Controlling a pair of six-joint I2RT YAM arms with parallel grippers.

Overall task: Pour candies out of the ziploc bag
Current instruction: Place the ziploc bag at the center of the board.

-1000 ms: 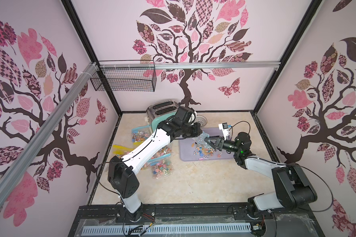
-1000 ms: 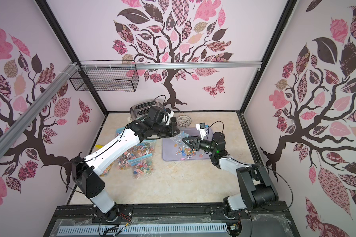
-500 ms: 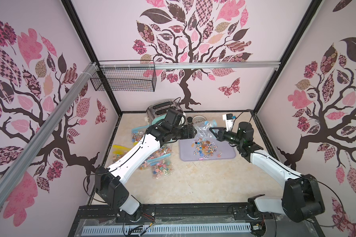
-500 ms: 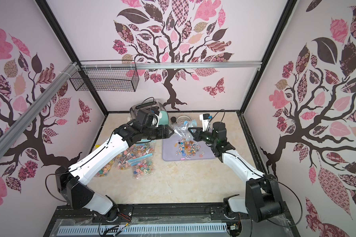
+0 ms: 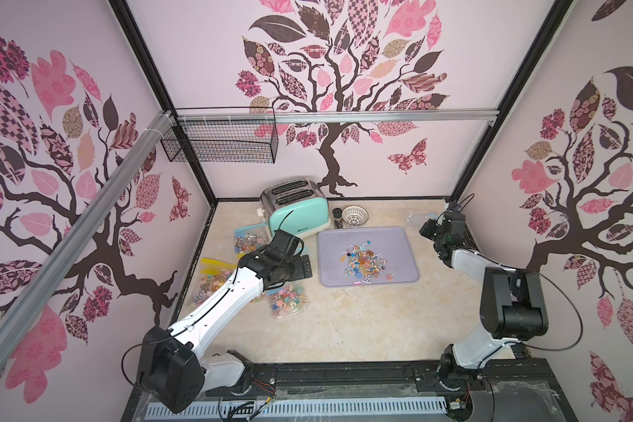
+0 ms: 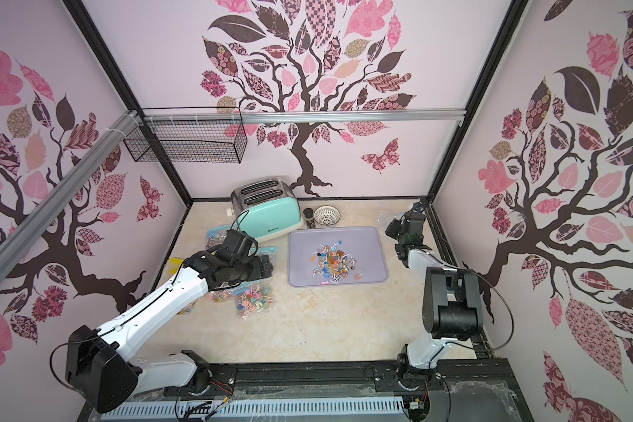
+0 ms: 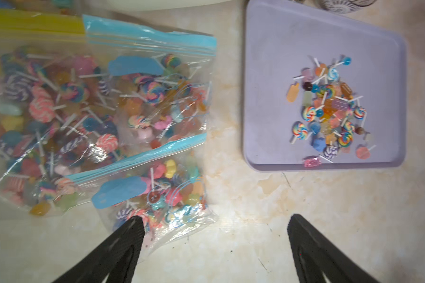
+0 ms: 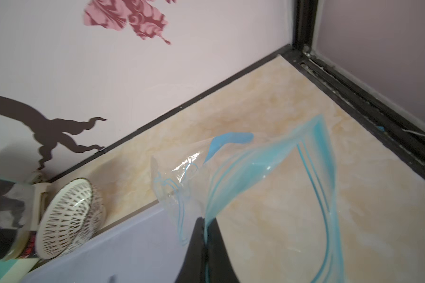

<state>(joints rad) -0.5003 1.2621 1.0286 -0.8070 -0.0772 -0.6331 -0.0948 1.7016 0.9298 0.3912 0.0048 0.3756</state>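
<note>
Looking down in both top views, the candies [image 5: 364, 263] lie in a loose heap near the middle of the lavender tray [image 5: 331, 243]. The clear ziploc bag [image 5: 414, 219] hangs from the right gripper [image 5: 422, 227] past the tray's far corner, close to the side wall. From up there I can't make out how that gripper stands. The right wrist view settles it: the two black fingers [image 8: 193, 245] are pressed tight together on the bag's blue zip edge. The plastic is crumpled and see-through with no sweet inside, and the white lattice basket [image 8: 69, 215] and a corner of the tray sit beyond it. The left gripper [image 5: 305, 267] hangs over the full bags [image 5: 285, 303] beside the tray, and its arm covers much of them from above. The left wrist view lays them out: three stuffed bags overlap on the marbled tabletop [image 7: 280, 208], two with blue zips and one with yellow. The fingers [image 7: 130, 235] are spread wide with nothing between them, and one tip is over the nearest bag's corner. The mint toaster [image 5: 293, 210] shows whole only from above, with the small dark jar [image 5: 338, 218] beside it.
</note>
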